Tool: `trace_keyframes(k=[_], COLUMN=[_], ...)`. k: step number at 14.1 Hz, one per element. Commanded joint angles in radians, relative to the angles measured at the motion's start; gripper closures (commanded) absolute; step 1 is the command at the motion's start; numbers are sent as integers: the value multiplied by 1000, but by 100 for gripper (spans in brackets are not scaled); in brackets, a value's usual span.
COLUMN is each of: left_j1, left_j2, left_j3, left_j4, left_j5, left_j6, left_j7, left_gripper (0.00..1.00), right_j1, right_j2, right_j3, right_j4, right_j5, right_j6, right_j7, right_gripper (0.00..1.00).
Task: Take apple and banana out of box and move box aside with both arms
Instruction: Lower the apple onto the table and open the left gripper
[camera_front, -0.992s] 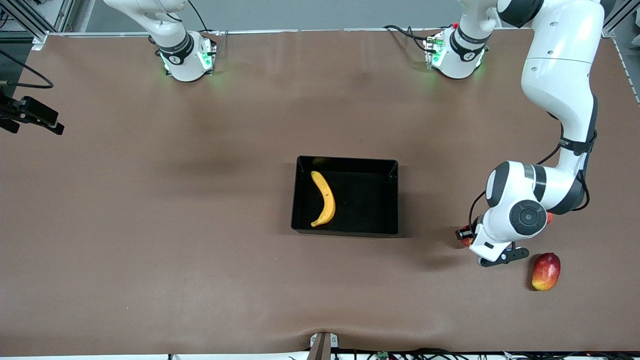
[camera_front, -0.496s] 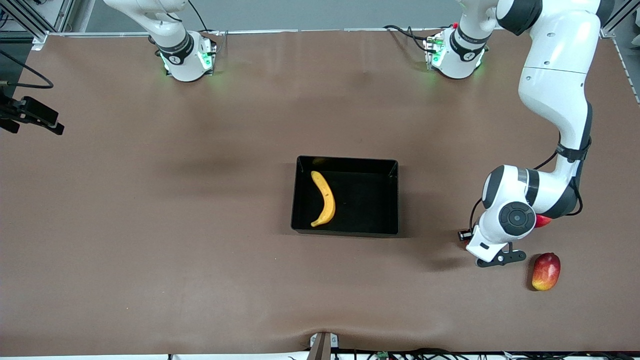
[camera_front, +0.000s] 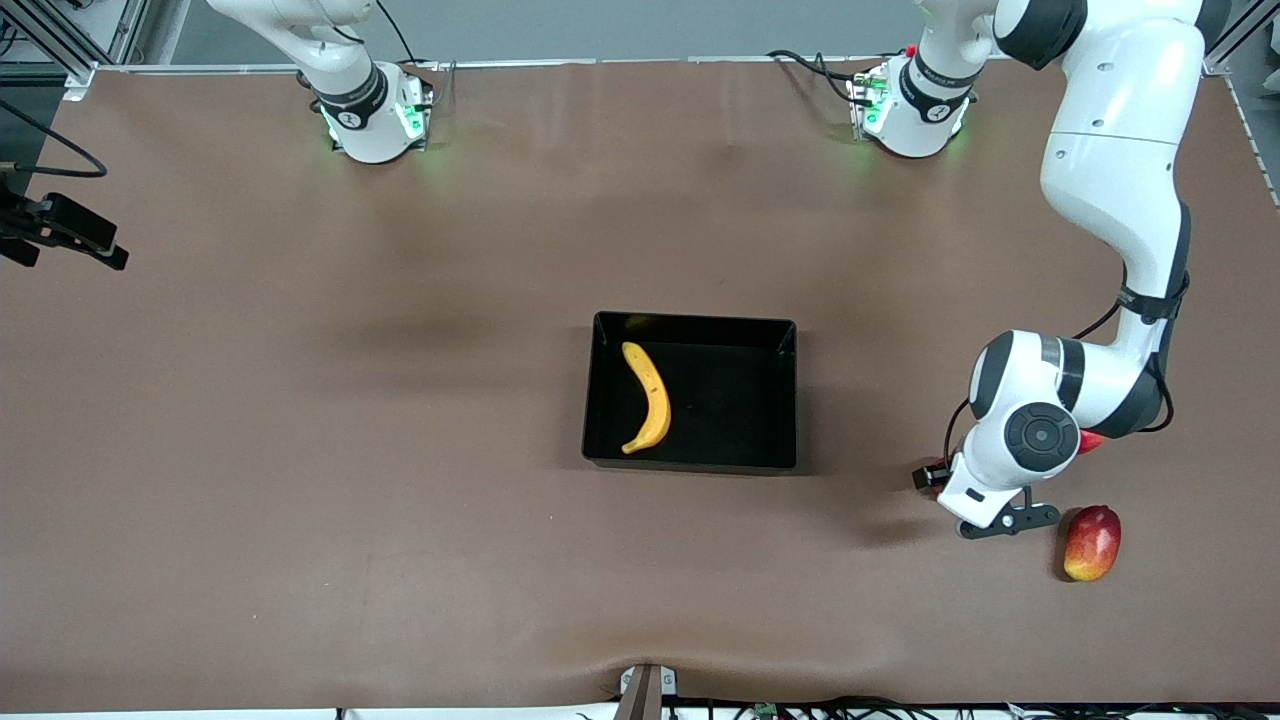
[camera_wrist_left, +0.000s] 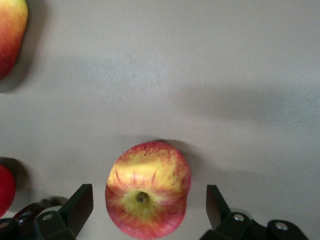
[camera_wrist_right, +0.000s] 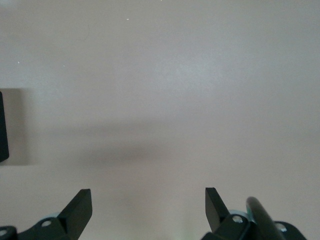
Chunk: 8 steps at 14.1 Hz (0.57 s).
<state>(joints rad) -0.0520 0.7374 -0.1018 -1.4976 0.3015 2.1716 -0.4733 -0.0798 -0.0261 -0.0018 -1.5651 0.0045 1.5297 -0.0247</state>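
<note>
From the front camera, the shallow rectangular glossy black plastic box (camera_front: 690, 392) sits mid-table with the curved yellow banana (camera_front: 648, 397) lying inside it toward the right arm's end, while the left arm hangs low near the oblong red-yellow mango (camera_front: 1091, 542) at its own end of the table. The left wrist view has the left gripper (camera_wrist_left: 149, 205) spread wide, fingers clear on both sides of the small round red-and-yellow streaked apple (camera_wrist_left: 148, 189), stem dimple showing, resting on the table. The right wrist view just shows the right gripper (camera_wrist_right: 148, 205) splayed open over bare brown tabletop (camera_wrist_right: 165, 90), gripping nothing.

Glossy black plastic box (camera_front: 786, 400), matt brown table (camera_front: 300, 450)
</note>
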Motion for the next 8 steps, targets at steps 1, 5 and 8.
trace_keyframes(k=[1,5,8], left_j1=[-23,-91,-124], left_j2=[-82,-191,-217], left_j3=[-18,-21,-67], left_j4=[-13,-12,-12], left_j5=[21,19,16], left_j6=[-36,-113,-134], left_j7=[-16,-21,-76], left_gripper=[0,0,0], right_j1=[-18,-20,-20], right_j2=[9,9,9], right_j3=[13,13,13], right_j4=[19,19,19], right_j5=[-1,-1,-1], right_j6=[-6,-6,-6], right_j7=[-6,-6,-6], right_gripper=[0,0,0])
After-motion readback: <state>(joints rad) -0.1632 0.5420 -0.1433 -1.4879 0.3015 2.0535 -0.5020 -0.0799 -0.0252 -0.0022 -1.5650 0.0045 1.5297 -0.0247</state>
